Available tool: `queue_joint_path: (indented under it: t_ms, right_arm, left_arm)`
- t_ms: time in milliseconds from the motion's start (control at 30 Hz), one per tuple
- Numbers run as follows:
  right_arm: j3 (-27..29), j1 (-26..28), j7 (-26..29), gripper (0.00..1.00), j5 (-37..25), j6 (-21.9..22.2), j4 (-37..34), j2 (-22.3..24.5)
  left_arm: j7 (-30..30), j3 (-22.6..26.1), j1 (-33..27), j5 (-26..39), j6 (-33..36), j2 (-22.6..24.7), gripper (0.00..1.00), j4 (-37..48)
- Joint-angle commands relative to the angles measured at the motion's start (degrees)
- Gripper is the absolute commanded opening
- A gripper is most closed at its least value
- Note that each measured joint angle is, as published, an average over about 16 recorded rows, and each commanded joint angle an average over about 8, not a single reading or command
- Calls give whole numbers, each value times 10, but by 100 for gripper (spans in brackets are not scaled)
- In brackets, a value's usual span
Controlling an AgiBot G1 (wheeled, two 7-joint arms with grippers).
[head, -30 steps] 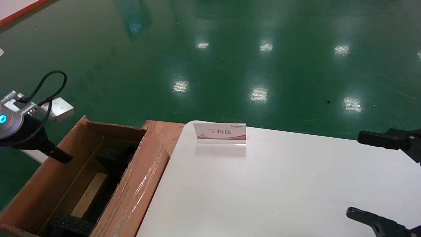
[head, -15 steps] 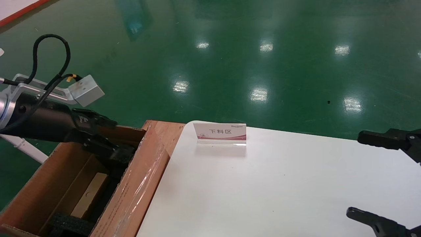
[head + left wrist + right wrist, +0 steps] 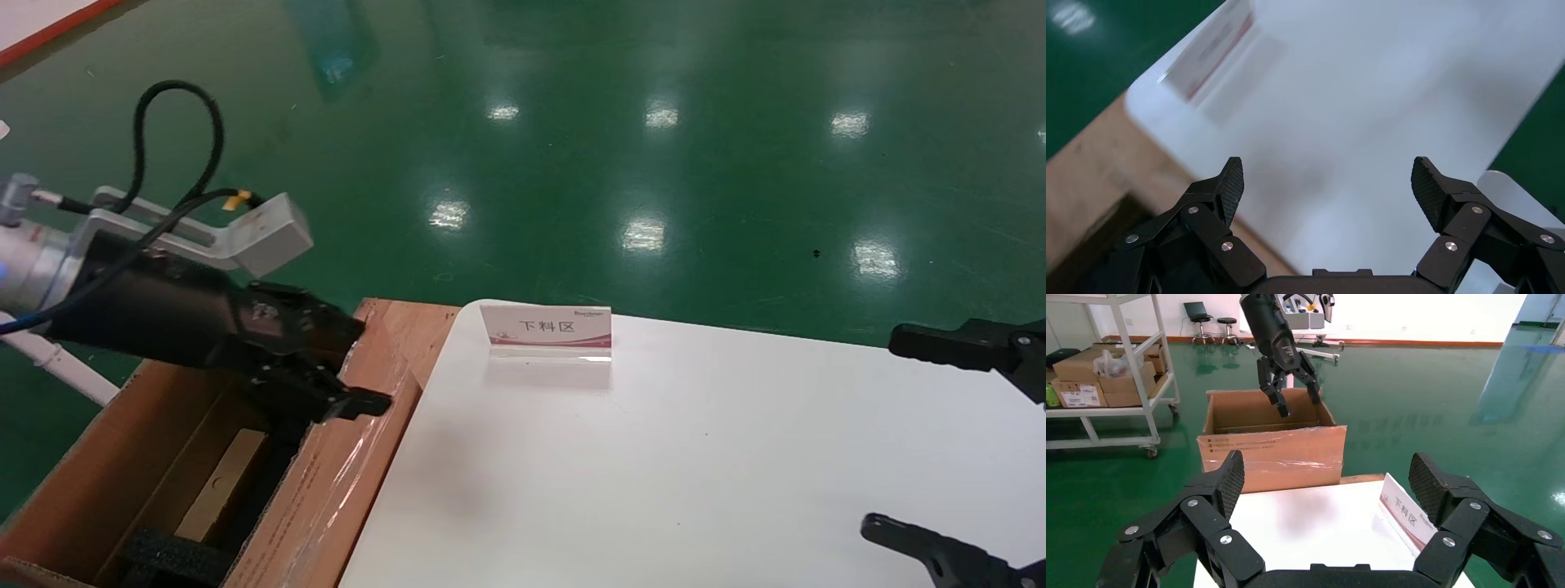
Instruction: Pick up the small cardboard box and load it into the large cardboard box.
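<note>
Small cardboard box (image 3: 222,483) lies inside the large cardboard box (image 3: 343,478) among black foam (load step apparently done); left gripper (image 3: 347,367), fingers spread and empty, hangs over that carton's taped flap, right gripper (image 3: 1324,468) spread over the white table, next: retreat.

Sign stand (image 3: 546,331) on white table (image 3: 695,457)
</note>
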Motion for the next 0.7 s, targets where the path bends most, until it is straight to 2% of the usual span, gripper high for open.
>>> queue_joint_path:
  t_ms: [33,700]
  right_arm:
    - [0,0,0,100,0,0,0,0]
    - [0,0,0,100,0,0,0,0]
  left_arm:
    - [9,-35,28,-3,5,5,100,-1]
    - [111,-421,338,-32,60,60,100,-7]
